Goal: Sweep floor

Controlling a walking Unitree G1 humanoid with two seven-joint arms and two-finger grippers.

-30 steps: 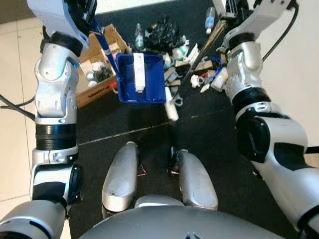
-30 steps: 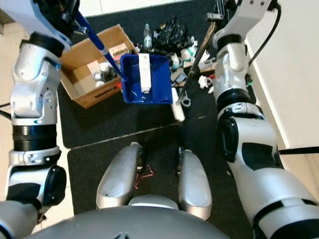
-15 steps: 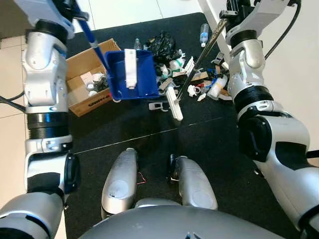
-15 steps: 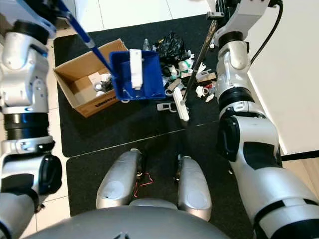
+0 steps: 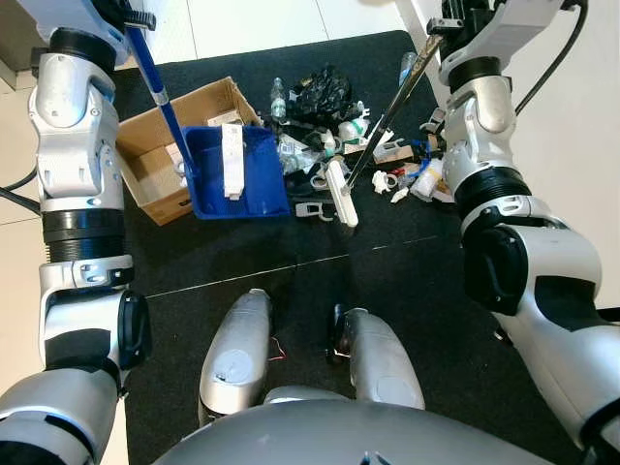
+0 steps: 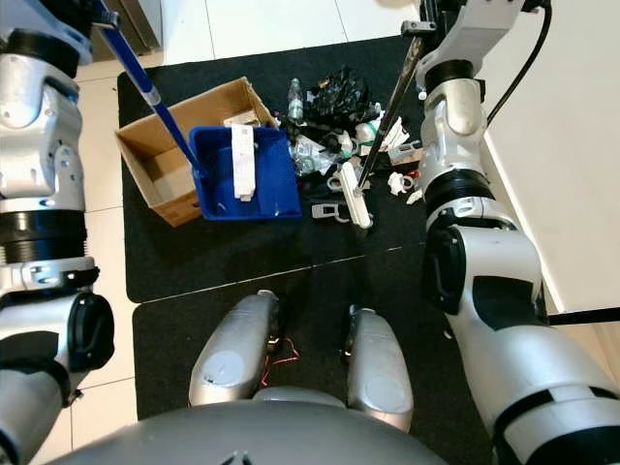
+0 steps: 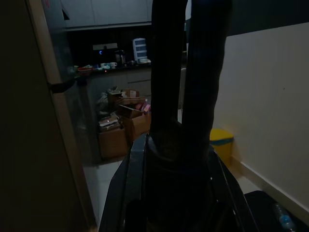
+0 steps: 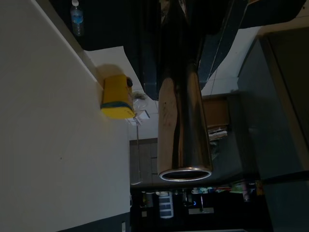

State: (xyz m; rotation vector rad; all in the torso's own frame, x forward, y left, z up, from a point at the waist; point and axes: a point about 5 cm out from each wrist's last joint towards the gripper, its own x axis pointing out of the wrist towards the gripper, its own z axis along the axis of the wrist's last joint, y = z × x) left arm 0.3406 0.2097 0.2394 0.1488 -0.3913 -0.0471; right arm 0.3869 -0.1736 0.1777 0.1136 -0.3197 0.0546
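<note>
Broom [image 5: 380, 122] head sits on the black mat [image 5: 291, 242] at the near edge of the trash pile [image 5: 334, 116], shaft running up and away to the right gripper [image 5: 453, 14] at top right; the right wrist view shows the metal shaft end [image 8: 184, 130] between the dark fingers, so I read that gripper as clamped on the broom. Dustpan [image 5: 235, 172] is to the robot's left of the pile, just beside it, blue tray held up off the mat with a white bar [image 5: 231, 160] inside, its long handle [image 5: 155, 82] slanting up to the left gripper [image 5: 124, 14]; fingers look closed round it in the left wrist view, dark but readable. Key relation: most of the pile is beyond the broom head, not between the 2 tools, broom head just right of the pan, pan mouth facing the pile from the left. So the sweep should run right to left, toward the pan. Right arm is the nearer one for that stroke. Box [image 5: 160, 150] stands just behind the pan on the left, touching or nearly so. A bottle [image 5: 278, 97] stands at the pile's far edge. Risk as I see it: the head skims over the bulky black bag [image 5: 325, 92] rather than pushing it.
</note>
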